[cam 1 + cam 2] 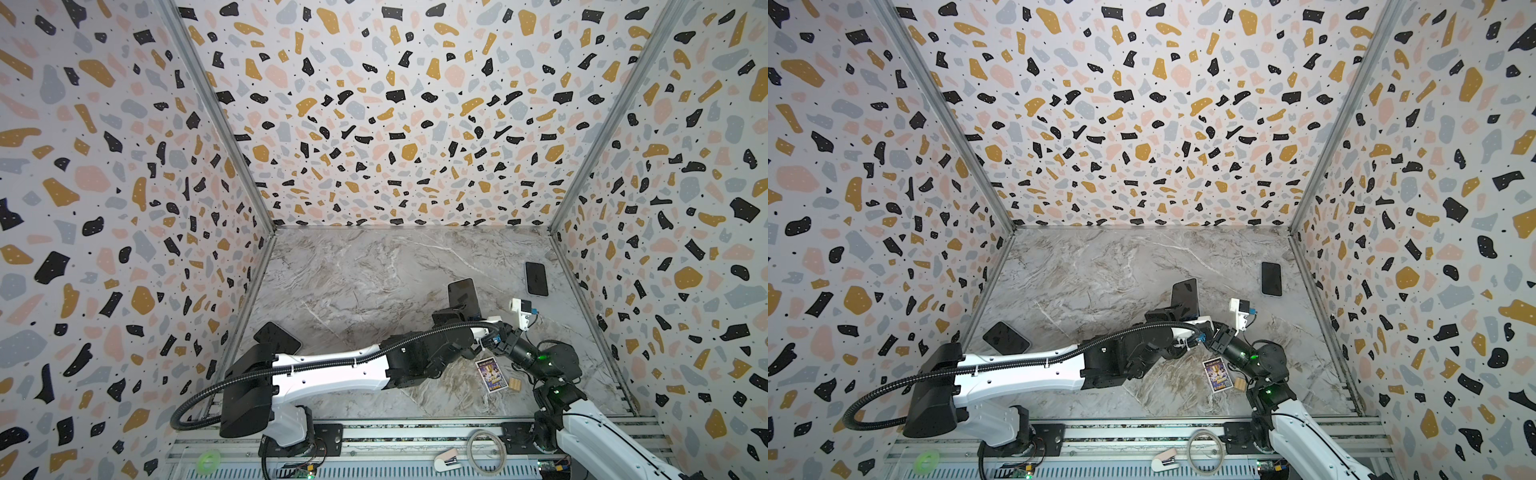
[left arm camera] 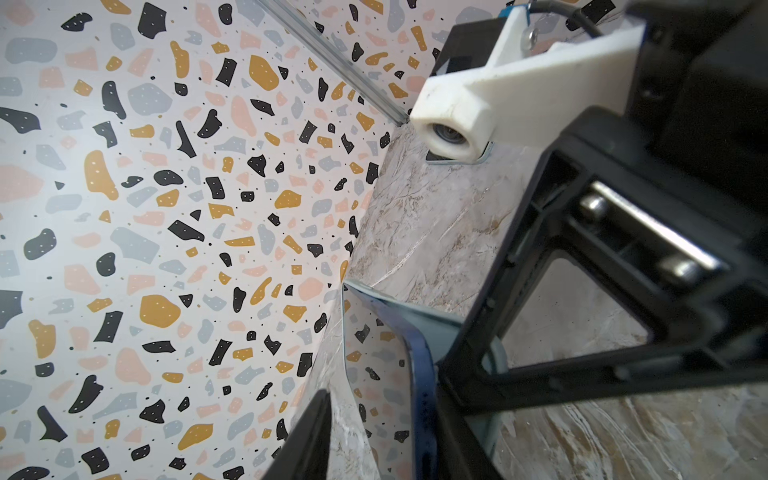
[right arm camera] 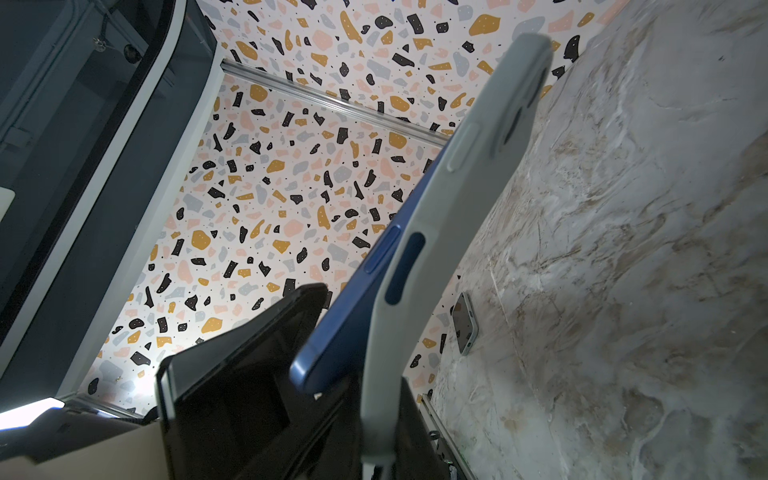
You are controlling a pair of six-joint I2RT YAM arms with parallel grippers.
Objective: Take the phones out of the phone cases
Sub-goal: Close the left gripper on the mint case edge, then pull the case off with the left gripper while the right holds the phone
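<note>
A blue phone (image 3: 361, 299) stands on edge above the table, half peeled out of its grey phone case (image 3: 465, 195); its lower corner is free of the case and its upper end still sits inside. My right gripper (image 3: 378, 440) is shut on the case's lower edge. My left gripper (image 2: 382, 449) straddles the phone (image 2: 419, 395) with its jaws open, one finger (image 2: 307, 440) standing a little off the screen. In both top views the phone (image 1: 463, 296) (image 1: 1185, 297) rises right of centre, with the left gripper (image 1: 451, 316) and right gripper (image 1: 484, 322) meeting below it.
Another phone in a pale case (image 1: 536, 278) lies flat near the right wall. A dark phone (image 1: 276, 338) lies by the left wall beside the left arm. A picture card (image 1: 491, 375) and a small wooden block (image 1: 515, 384) lie under the right arm.
</note>
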